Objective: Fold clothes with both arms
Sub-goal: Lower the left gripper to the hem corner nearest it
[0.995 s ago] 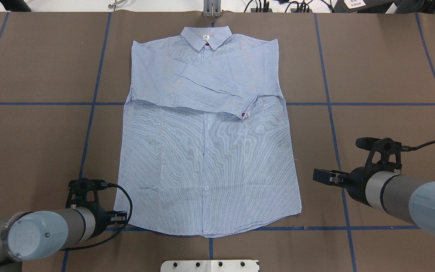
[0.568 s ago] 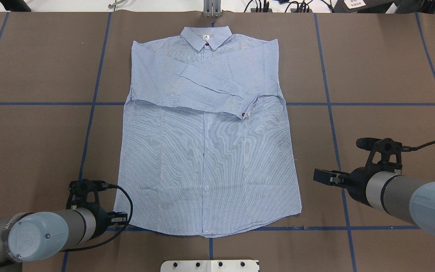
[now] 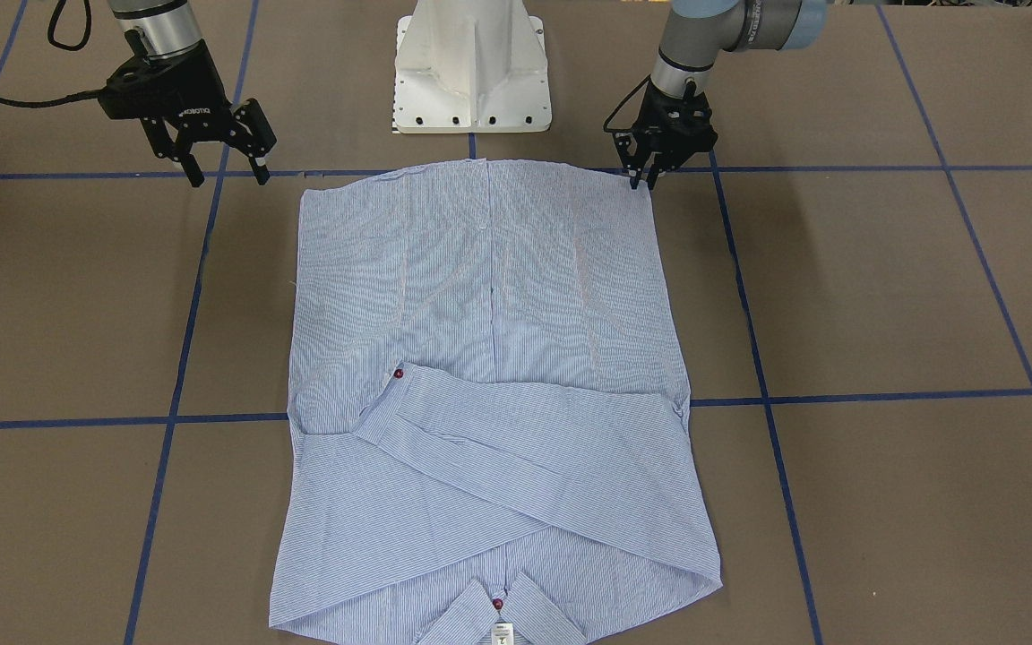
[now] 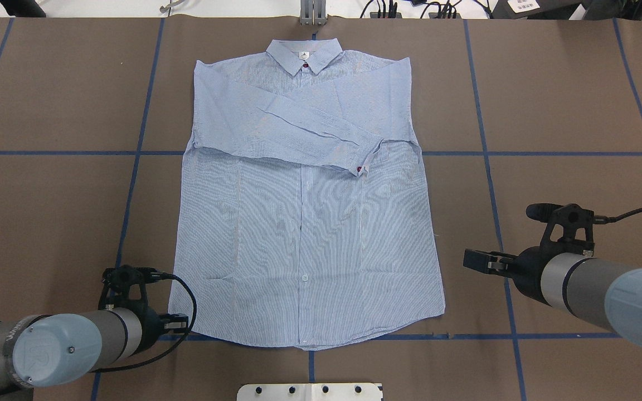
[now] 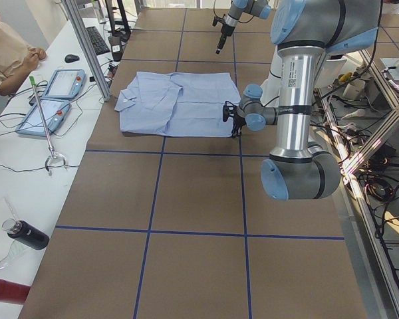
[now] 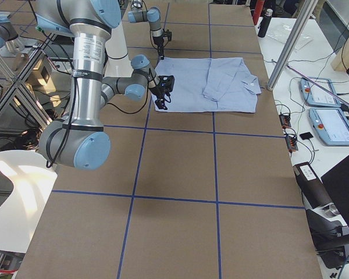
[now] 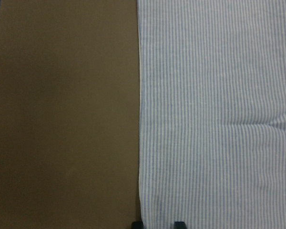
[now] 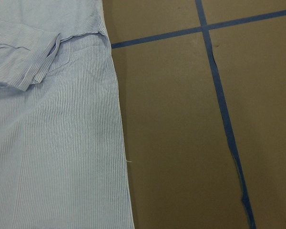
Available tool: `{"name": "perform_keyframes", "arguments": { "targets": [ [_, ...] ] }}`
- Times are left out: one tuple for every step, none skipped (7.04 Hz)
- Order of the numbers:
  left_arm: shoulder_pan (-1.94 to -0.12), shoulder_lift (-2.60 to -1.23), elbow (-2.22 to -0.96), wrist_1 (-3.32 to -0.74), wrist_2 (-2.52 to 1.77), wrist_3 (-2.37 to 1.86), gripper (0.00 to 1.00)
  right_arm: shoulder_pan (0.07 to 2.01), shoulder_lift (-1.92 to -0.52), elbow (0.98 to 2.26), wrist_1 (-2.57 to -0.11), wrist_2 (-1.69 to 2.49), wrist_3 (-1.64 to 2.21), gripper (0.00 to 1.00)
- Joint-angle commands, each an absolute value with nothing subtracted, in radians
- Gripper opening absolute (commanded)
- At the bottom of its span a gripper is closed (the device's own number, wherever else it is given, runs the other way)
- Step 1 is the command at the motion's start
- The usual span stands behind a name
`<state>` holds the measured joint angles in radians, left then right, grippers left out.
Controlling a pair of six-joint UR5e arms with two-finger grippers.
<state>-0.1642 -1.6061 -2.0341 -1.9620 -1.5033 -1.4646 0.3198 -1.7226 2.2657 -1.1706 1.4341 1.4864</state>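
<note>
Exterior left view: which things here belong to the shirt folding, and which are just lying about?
Part of the job:
shirt
left gripper
right gripper

Just lying about, on the white side bench:
keyboard
mouse
far pendant
near pendant
black bottle
red bottle

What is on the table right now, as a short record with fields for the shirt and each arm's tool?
Garment: light blue-and-white striped button-up shirt, flat, front up, collar away from the robot
Fold state: both sleeves crossed over the chest, body unfolded
Left: black two-finger left tool at the near hem corner, tips slightly apart, shirt edge between them
Right: black two-finger right tool open, beside the other side edge, clear of fabric
Surface: brown table with blue tape lines
</note>
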Motion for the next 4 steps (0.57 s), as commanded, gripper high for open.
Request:
{"name": "perform_keyframes", "arguments": {
  "targets": [
    [-0.164,-1.605,-2.034,-1.963,-1.502,-1.463,0.0,0.321,-1.723,2.266,-1.17,1.434,1.486,1.0],
    [-0.164,-1.606,-2.034,-1.963,-1.502,-1.463,0.0,0.321,-1.723,2.266,-1.17,1.434,1.486,1.0],
    [-0.166,-1.606,-2.036,-1.965,-1.502,-1.463,0.0,0.319,-1.723,2.266,-1.17,1.434,1.486,1.0],
    [-0.164,-1.615,-2.04,-1.965,-1.502,-1.463,0.0,0.308,-1.723,2.264,-1.17,1.434,1.493,1.0]
  ]
}}
